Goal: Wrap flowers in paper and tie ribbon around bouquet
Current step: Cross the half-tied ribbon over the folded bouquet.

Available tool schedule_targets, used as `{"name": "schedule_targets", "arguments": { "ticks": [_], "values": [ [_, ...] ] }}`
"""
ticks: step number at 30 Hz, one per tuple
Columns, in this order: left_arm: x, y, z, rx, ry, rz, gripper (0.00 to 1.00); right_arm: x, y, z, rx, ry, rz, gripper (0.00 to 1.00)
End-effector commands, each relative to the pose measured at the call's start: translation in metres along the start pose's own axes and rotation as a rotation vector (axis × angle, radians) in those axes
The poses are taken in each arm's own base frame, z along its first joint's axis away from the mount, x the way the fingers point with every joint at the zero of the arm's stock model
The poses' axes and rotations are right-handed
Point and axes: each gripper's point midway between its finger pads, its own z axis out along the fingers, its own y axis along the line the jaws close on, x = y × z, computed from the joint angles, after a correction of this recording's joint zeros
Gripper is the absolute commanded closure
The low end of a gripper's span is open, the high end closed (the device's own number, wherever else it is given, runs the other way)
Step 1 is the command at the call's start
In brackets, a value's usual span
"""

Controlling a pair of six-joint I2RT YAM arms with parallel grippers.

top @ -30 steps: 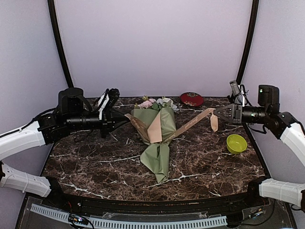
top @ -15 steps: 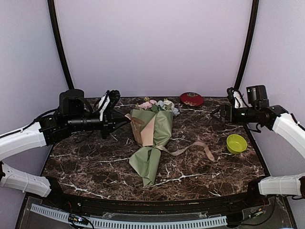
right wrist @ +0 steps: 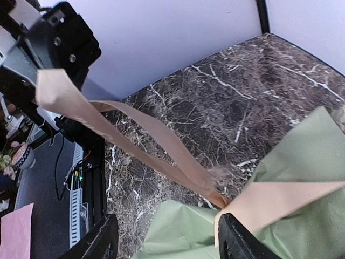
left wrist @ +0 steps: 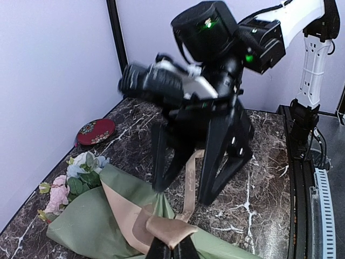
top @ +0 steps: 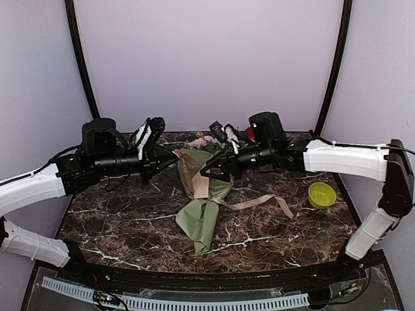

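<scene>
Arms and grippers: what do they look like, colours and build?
The left arm and right arm have white link shells and black joint housings. The left gripper and right gripper are black with slim straight jaws. Black cables loop at the left wrist; green lights glow on the right arm's joints.

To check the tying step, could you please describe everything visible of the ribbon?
The ribbon is a narrow, flat, shiny tan band. One end is pinched in the shut left gripper, from where it slopes down to the narrow waist of the bouquet. Beyond that it trails loose to the right across the marble table, ending in a bent tip. No knot shows.
</scene>
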Motion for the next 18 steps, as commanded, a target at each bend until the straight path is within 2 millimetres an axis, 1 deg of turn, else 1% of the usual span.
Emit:
{"name": "schedule_targets", "arguments": {
  "ticks": [1,4,7,10,12,14,16,18],
  "values": [
    [-0.028,0.006,-0.007,-0.048,-0.09,0.046,1.0,-0.005,0.006,0.045,-0.119,-0.018,-0.08,0.37],
    [-0.029,0.007,-0.005,-0.054,-0.098,0.052,1.0,0.0,-0.006,0.065,-0.132,-0.022,-0.052,0.37],
    [-0.027,0.012,-0.001,-0.073,-0.089,0.046,1.0,0.005,-0.006,0.078,-0.175,-0.033,-0.022,0.39],
    [-0.024,0.016,0.004,-0.087,-0.074,0.041,1.0,0.014,-0.007,0.09,-0.2,-0.027,0.003,0.45],
    [-0.024,0.017,0.006,-0.088,-0.074,0.036,1.0,0.019,-0.012,0.097,-0.191,-0.024,0.025,0.54],
    [-0.024,0.019,0.009,-0.094,-0.071,0.029,1.0,0.021,-0.015,0.101,-0.192,-0.02,0.043,0.65],
    [-0.022,0.027,0.01,-0.131,-0.056,0.021,1.0,0.022,-0.016,0.103,-0.195,-0.022,0.057,0.77],
    [-0.015,0.037,0.012,-0.183,-0.018,0.01,1.0,0.022,-0.017,0.103,-0.193,-0.025,0.067,0.91]
  ]
}}
